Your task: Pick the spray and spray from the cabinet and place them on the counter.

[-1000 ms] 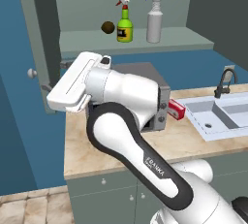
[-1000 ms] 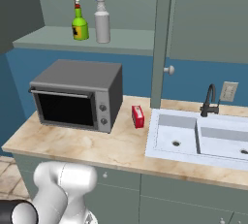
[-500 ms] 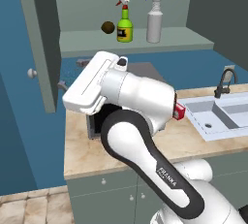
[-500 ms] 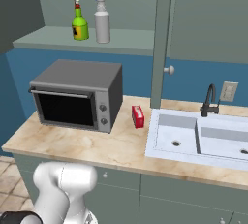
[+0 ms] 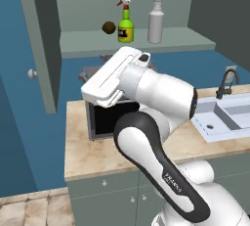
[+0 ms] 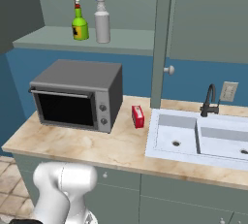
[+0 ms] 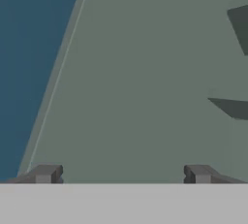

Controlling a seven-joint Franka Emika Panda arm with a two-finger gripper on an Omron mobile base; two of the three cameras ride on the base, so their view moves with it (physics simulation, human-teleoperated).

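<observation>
Two trigger bottles stand upright side by side on the open cabinet's (image 5: 39,49) shelf: the tall grey-white spray (image 5: 156,18) with a blue-white nozzle, and just beside it the shorter green spray (image 5: 125,26) with a red-white nozzle and yellow label, a small brown ball (image 5: 108,27) near it. Below, a grey toaster oven (image 6: 80,94) and a flat red box (image 6: 138,117) sit on the beige marbled bench (image 6: 111,148) beside the pale sink (image 6: 193,140). The hand (image 7: 121,174) faces a grey-green panel, its fingertips (image 7: 46,173) spread wide apart, grasping nothing.
</observation>
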